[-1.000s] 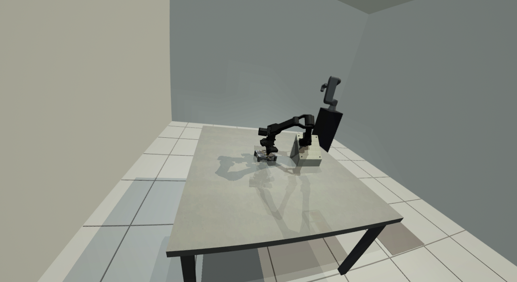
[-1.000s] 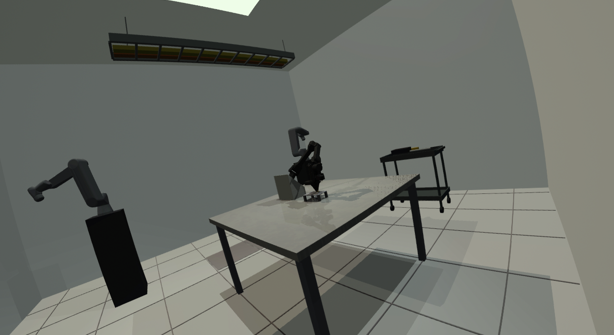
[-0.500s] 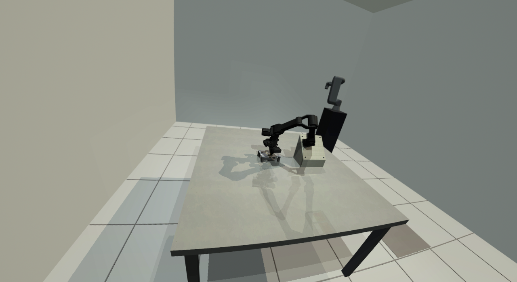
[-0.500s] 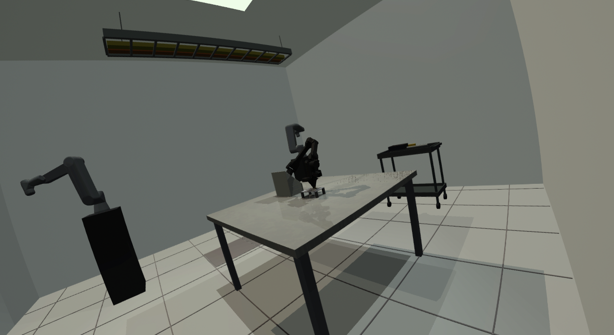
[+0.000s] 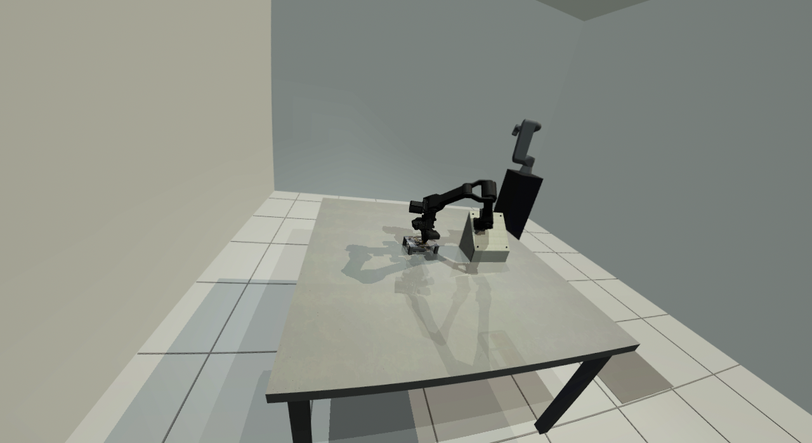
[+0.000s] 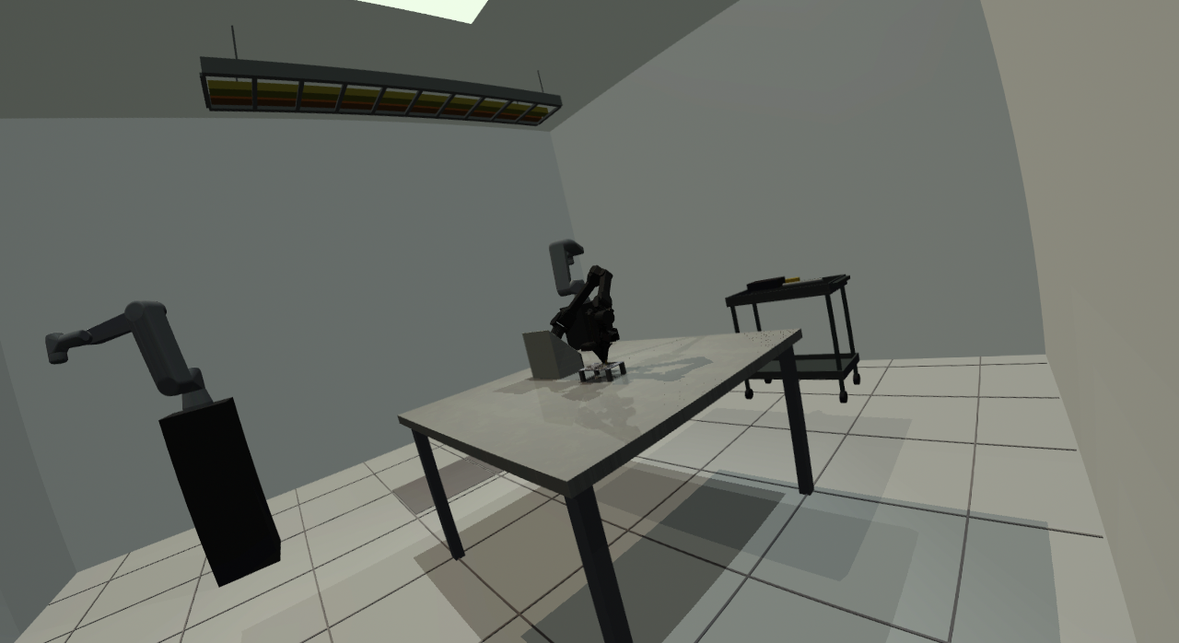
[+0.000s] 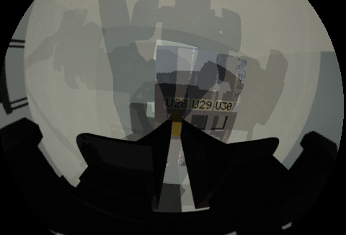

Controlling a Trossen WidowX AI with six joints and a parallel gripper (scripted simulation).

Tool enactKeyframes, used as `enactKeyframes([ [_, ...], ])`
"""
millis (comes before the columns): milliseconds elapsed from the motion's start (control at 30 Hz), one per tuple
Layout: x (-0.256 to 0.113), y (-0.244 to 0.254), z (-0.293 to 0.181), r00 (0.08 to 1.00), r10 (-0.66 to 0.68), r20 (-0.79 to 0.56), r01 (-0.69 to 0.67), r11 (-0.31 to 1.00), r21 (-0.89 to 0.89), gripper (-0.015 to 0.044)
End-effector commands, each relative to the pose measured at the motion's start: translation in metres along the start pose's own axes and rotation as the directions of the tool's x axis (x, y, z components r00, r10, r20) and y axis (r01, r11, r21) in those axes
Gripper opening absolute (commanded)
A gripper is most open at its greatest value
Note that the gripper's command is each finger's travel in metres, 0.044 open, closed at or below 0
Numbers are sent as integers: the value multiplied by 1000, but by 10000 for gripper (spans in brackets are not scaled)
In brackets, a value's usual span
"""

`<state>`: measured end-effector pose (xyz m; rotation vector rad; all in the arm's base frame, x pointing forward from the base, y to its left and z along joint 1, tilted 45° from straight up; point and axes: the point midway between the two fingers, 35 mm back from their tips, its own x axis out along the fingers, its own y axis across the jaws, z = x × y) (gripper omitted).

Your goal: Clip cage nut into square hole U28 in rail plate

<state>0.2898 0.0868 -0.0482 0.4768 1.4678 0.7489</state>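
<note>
In the wrist view my gripper (image 7: 175,124) is shut on the yellow cage nut (image 7: 176,128), which shows between the two dark fingertips. The nut is just below the U28 label (image 7: 175,104) of the shiny rail plate (image 7: 169,58), over the place of the U28 hole. The fingers and nut hide that hole, and I cannot tell whether the wings are in it. In the top and exterior views the gripper (image 5: 423,241) (image 6: 605,362) points down at the plate, which stands raised on short dark legs. The nut is too small to make out there.
The U29 hole (image 7: 199,122) and U30 hole (image 7: 219,122) lie to the right of the nut. The arm's pale base block (image 5: 489,241) (image 6: 550,357) stands on the table (image 5: 363,327) (image 6: 510,425) beside the plate. A dark cart (image 6: 791,288) stands beyond the table.
</note>
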Motion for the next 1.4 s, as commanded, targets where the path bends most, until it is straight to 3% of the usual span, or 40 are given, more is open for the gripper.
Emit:
enactKeyframes([
  [0, 0, 0, 0, 1000, 3, 1, -3, 1000, -4, 25],
  [33, 0, 0, 0, 1000, 3, 1, -3, 1000, -4, 25],
  [567, 0, 0, 0, 1000, 0, 0, 0, 1000, 0, 440],
  [667, -3, 0, 0, 1000, 0, 1, 0, 1000, 0, 440],
  [833, -50, -1, -1, 1000, 1, 10, -1, 1000, -4, 440],
  [1367, -50, -1, -1, 1000, 1, 10, -1, 1000, -4, 440],
])
